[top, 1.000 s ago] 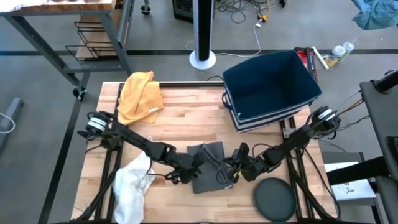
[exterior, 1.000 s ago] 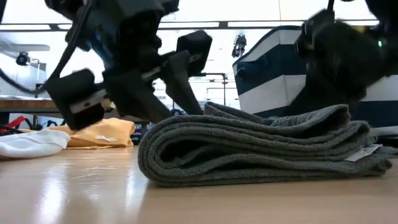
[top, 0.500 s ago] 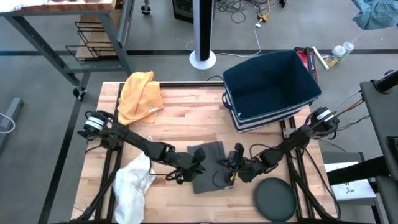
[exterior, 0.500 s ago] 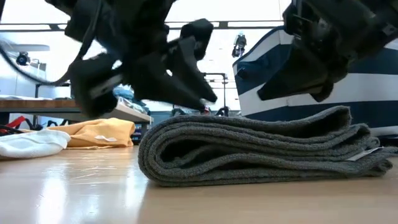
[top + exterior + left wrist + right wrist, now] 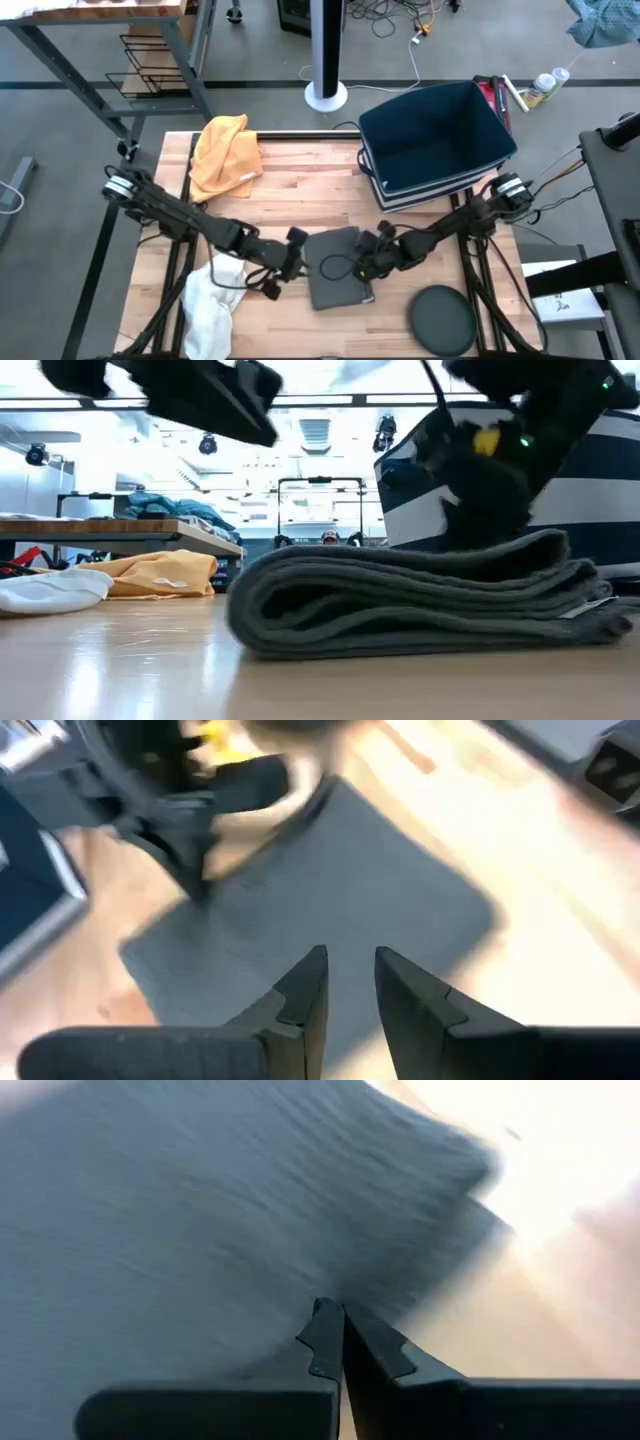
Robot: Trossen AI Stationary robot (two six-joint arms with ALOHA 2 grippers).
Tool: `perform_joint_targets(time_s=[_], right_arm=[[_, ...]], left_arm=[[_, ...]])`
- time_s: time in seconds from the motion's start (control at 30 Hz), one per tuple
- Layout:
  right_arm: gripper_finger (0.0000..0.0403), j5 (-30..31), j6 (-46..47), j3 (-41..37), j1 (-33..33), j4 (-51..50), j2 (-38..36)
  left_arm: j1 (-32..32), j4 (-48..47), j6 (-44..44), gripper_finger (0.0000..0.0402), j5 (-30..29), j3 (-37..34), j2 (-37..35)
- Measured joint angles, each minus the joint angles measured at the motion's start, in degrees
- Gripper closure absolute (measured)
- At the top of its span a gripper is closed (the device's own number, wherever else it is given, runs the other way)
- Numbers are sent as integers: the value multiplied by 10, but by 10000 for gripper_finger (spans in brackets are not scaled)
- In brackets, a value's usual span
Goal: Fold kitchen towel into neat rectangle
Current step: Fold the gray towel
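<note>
The grey kitchen towel (image 5: 335, 267) lies folded in several layers as a flat rectangle near the table's front edge; the low view shows its rounded fold (image 5: 250, 605) at one end. My left gripper (image 5: 296, 241) hangs above the table just left of the towel. In its wrist view the gripper (image 5: 348, 965) is narrowly open with nothing between the fingers. My right gripper (image 5: 363, 262) is shut and points slanting down at the towel's right edge (image 5: 338, 1312). My right gripper comes slanting down from the table's right, its shut fingertips (image 5: 330, 1330) at the towel's top layer (image 5: 250, 1260) near the right edge. Whether the tips touch the cloth I cannot tell. The towel lies flat on the table.
An orange cloth (image 5: 225, 150) lies at the far left and a white cloth (image 5: 212, 300) at the near left. A navy bin (image 5: 435, 140) stands at the far right. A dark round disc (image 5: 441, 320) lies at the near right.
My left gripper has risen off the towel and drawn back toward the table's left edge, rolling as it went. My right gripper has shifted toward the left over the towel's right edge and tipped. The towel's rumpled top has settled into a flat rectangle.
</note>
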Motion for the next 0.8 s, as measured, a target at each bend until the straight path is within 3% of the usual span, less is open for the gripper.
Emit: perform_joint_targets(time_s=[0.13, 0.23, 0.4, 0.5, 0.7, 0.8], right_arm=[[403, 3, 58, 65, 2, -181, -2], [403, 13, 73, 106, 12, -244, -2], [403, 13, 63, 137, 27, -219, -3], [403, -19, 61, 127, 32, -178, 2], [403, -66, 193, 52, 33, -186, 2], [403, -87, 229, 22, 33, -156, 3]], left_arm=[[-34, -8, -66, 325, 0, -23, -17], [-59, 22, -111, 325, -6, -43, -19], [-89, 141, -167, 325, -15, -100, -19], [-101, 218, -187, 325, -40, -144, -19], [-100, 270, -266, 325, -103, -217, -19], [-96, 272, -295, 325, -103, -239, -14]])
